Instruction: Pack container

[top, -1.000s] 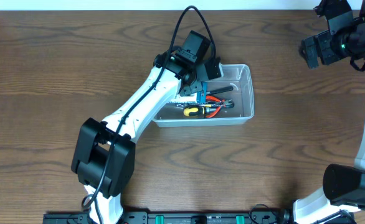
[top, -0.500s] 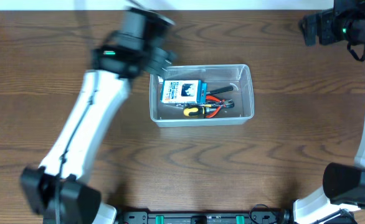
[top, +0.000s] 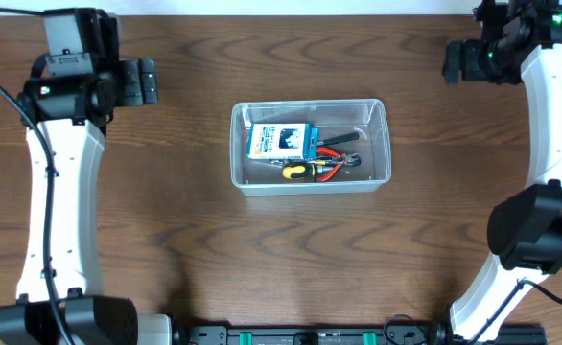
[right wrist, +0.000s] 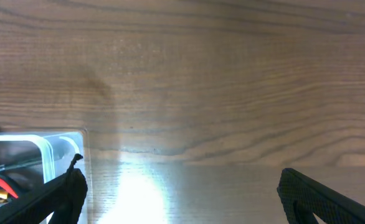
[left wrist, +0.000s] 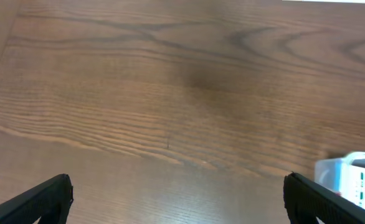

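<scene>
Claws: left claw (top: pixel 149 82) and right claw (top: pixel 451 63) are seen wide open, empty, touching nothing, near the table's (top: pixel 281 259) far corners. Container (top: pixel 379 144) is set mid-table, opening upward, long axis left-right, holding box (top: pixel 279 141), screwdriver (top: pixel 296 172), pliers (top: pixel 337 153).

container (top: pixel 378 144): clear rectangular bin | upright, open-topped | table centre | holds tools, box

Robot lab: wooden table (top: pixel 281 259), mounted arms (top: pixel 56 211)
</scene>
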Action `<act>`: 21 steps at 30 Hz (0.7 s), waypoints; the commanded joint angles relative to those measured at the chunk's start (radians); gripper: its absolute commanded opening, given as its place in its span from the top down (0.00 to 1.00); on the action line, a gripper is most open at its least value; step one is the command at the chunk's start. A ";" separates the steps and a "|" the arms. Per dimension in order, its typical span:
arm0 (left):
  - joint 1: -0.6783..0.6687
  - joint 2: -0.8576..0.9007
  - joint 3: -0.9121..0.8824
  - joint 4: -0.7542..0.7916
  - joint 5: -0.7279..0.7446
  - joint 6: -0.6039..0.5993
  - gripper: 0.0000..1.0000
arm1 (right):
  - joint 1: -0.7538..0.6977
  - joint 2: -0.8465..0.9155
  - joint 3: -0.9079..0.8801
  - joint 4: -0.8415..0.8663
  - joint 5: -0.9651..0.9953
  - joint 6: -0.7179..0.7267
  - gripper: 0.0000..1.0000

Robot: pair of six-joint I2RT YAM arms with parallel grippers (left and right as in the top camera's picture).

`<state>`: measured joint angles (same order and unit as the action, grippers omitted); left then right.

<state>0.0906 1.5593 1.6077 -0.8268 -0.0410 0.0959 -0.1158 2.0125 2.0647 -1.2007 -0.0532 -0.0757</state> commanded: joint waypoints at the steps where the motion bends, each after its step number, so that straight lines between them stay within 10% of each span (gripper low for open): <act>1: -0.008 -0.097 -0.055 -0.001 -0.005 -0.031 0.02 | 0.012 -0.062 0.013 -0.025 0.035 0.038 0.01; 9: -0.037 -0.404 -0.335 0.113 -0.003 -0.041 0.02 | 0.013 -0.182 -0.078 -0.079 0.035 0.038 0.01; 21: -0.149 -0.973 -0.788 0.148 -0.004 0.039 0.02 | 0.013 -0.930 -0.976 0.315 0.064 0.044 0.01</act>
<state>-0.0414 0.6762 0.8829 -0.6769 -0.0406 0.1127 -0.1116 1.2530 1.2228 -0.9264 -0.0086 -0.0505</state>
